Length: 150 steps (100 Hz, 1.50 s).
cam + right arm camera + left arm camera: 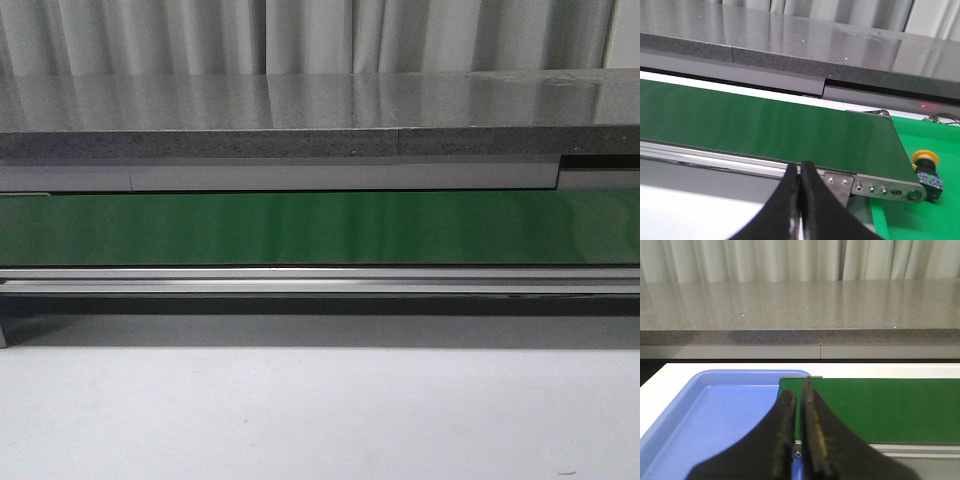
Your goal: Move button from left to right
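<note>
Front view: showed pale floor nearest, then a metal rail, the green belt and a grey stone counter before curtains; no arm, no button.

Left wrist view: caught the left gripper, fingers nearly pressed together with only a sliver between, holding nothing, over the edge where a blue tray met the belt end.

Right wrist view: alone revealed the button, lying tipped on a green surface just past the belt's end, at about three o'clock from the right gripper. Jaws pressed together there, empty, near the rail bracket.
</note>
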Each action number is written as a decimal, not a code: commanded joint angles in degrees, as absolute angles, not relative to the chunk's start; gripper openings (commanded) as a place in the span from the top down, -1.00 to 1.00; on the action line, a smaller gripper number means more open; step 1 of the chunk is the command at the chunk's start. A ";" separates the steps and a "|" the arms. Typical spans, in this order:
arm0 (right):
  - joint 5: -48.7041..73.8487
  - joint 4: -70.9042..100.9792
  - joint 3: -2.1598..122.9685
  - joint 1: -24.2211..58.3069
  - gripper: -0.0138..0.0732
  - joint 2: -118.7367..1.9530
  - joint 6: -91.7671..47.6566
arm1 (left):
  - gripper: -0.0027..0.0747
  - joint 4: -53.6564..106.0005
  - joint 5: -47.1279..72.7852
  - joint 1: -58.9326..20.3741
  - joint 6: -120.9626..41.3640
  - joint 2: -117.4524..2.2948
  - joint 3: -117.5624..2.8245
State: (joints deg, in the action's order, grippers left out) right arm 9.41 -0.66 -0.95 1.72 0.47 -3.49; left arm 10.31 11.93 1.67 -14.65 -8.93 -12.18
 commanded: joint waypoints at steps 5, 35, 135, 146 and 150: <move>1.59 -1.30 -1.29 1.34 0.84 1.50 -3.33 | 0.92 10.96 6.88 1.33 -14.68 -9.59 -13.86; 0.61 -1.30 -1.73 1.34 0.84 1.50 -3.33 | 0.92 10.96 6.88 1.33 -14.68 -9.59 -13.86; 0.61 -1.30 -1.73 1.34 0.84 1.50 -3.33 | 0.92 10.96 6.88 1.33 -14.68 -9.59 -13.86; 0.61 -1.30 -1.73 1.34 0.84 1.50 -3.33 | 0.92 10.96 6.88 1.33 -14.68 -9.59 -13.86; 0.61 -1.30 -1.73 1.34 0.84 1.50 -3.33 | 0.92 10.96 6.88 1.33 -14.68 -9.59 -13.86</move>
